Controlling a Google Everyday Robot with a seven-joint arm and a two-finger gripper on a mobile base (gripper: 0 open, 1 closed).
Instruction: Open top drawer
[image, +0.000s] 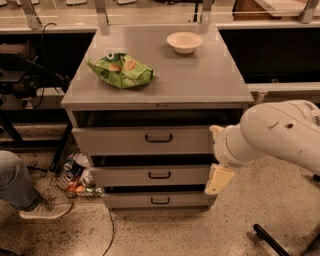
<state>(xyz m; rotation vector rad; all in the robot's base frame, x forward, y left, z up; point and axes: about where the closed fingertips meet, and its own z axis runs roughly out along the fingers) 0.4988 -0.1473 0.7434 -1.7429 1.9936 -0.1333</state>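
Note:
The top drawer (115, 141) is the tallest grey front of the three in the grey metal cabinet, with a dark loop handle (159, 138) at its centre. A dark gap shows between its front and the cabinet top. My gripper (218, 176) hangs from the big white arm (275, 132) at the cabinet's right front corner. It is level with the middle drawer and well to the right of the top handle, holding nothing that I can see.
The middle drawer (150, 175) and bottom drawer (155, 200) sit below. A green chip bag (122, 71) and a white bowl (184, 41) lie on the cabinet top. A person's leg and shoe (30, 202) and floor clutter (75, 177) are at the left. A dark bar (272, 240) lies at the lower right.

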